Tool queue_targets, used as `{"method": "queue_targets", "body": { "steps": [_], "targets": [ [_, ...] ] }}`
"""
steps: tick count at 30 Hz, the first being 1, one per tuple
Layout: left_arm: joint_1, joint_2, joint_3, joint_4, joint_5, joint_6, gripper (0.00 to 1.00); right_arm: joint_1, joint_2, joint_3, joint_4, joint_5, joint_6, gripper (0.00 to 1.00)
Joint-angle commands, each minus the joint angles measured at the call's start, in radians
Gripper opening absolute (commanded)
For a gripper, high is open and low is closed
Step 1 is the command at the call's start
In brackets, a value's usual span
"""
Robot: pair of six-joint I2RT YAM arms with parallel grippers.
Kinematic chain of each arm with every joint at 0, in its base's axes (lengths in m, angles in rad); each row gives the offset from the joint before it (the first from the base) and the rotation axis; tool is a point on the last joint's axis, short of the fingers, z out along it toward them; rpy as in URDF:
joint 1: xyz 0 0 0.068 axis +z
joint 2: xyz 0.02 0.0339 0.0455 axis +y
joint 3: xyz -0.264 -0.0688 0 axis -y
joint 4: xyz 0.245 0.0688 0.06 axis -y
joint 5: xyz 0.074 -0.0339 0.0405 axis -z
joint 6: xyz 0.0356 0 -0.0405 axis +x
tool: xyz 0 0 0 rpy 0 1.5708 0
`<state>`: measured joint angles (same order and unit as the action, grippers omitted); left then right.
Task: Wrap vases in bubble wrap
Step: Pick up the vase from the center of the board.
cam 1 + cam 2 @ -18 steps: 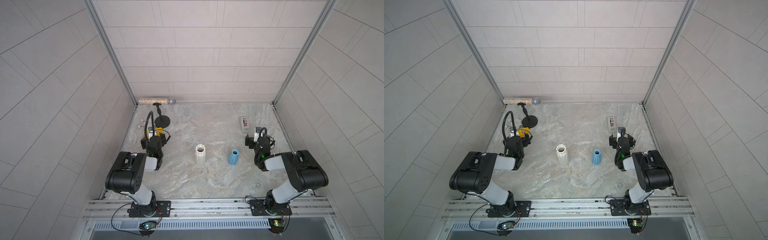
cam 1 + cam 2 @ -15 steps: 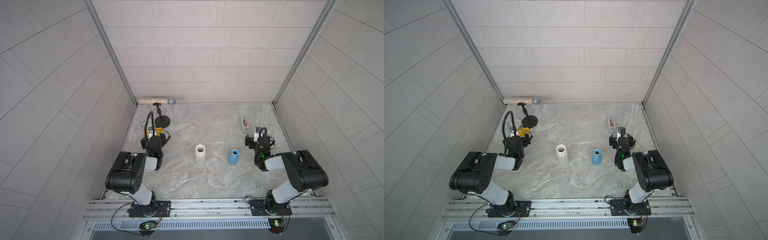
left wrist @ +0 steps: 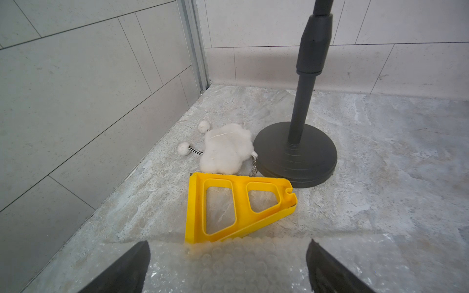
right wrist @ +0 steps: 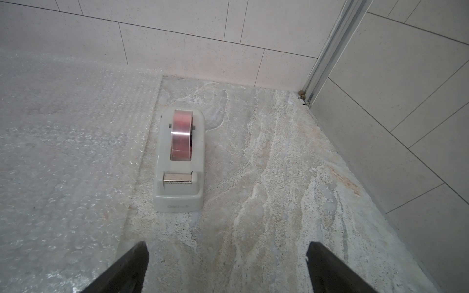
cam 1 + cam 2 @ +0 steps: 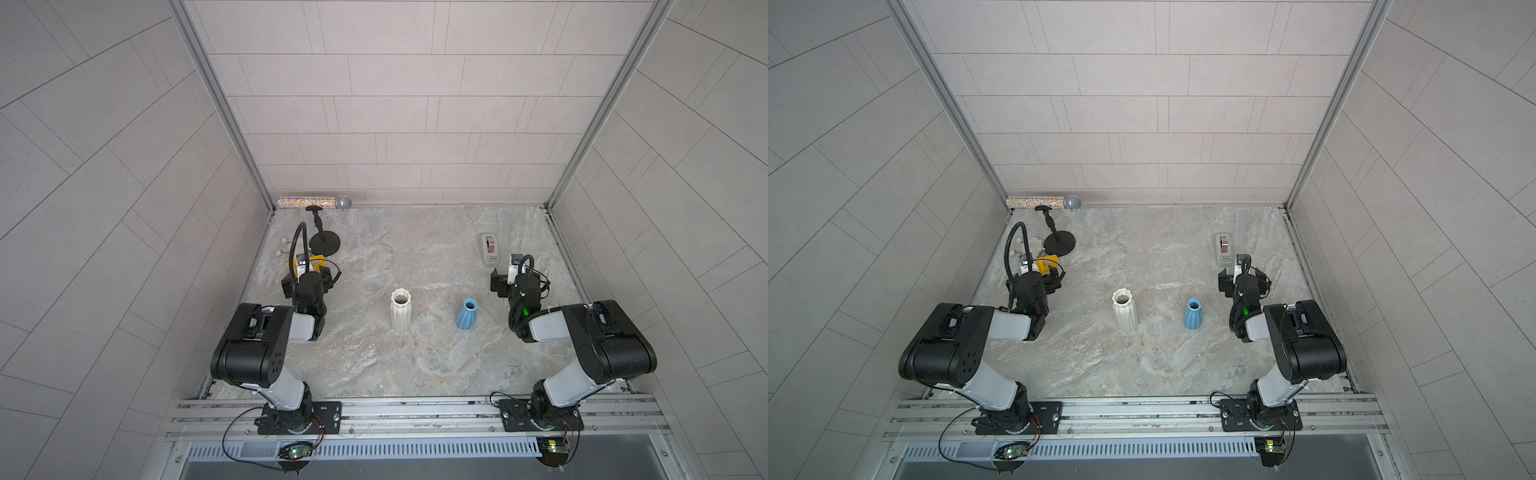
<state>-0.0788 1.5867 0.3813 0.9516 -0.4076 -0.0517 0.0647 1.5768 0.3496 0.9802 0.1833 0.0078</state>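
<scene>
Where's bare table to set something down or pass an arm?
Bare: table strip between white vase, blue vase and base rail; marble between tape dispenser and side wall. Middle back: bubble wrap. Crowded: back corner with mic stand, fluffy keychain, yellow bracket.

A grey tape dispenser (image 4: 179, 162) with a pinkish roll of tape (image 4: 181, 137) stands on the marble-patterned table (image 4: 266, 165). The bubble wrap (image 4: 68, 152) lies flat just beside it; whether its edge touches the dispenser cannot be told. The right gripper (image 4: 227, 244) has its two dark fingers (image 4: 127, 269) wide apart over bare table, holding nothing. Behind are a tiled wall (image 4: 203, 45) and a metal post (image 4: 330, 50).
</scene>
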Motion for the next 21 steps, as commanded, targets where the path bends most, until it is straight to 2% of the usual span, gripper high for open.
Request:
{"method": "queue_targets", "body": {
  "steps": [1, 10, 15, 17, 21],
  "targets": [
    [0.002, 0.003, -0.001, 0.012, -0.002, 0.003, 1.0, -0.002, 0.0, 0.009, 0.003, -0.002, -0.002, 1.0],
    [0.0, -0.002, -0.005, 0.016, 0.003, 0.003, 1.0, -0.001, -0.003, 0.003, 0.015, -0.005, -0.006, 0.99],
    [0.001, -0.018, -0.053, 0.101, 0.008, 0.005, 1.0, 0.005, -0.036, -0.056, 0.099, 0.025, -0.005, 1.0],
    [0.0, -0.048, -0.077, 0.121, -0.004, 0.001, 1.0, 0.006, -0.097, -0.063, 0.063, 0.045, 0.0, 1.0],
    [-0.001, -0.147, -0.082, 0.067, 0.041, 0.021, 1.0, 0.006, -0.232, -0.017, -0.142, 0.03, -0.001, 1.0]
  ]
}}
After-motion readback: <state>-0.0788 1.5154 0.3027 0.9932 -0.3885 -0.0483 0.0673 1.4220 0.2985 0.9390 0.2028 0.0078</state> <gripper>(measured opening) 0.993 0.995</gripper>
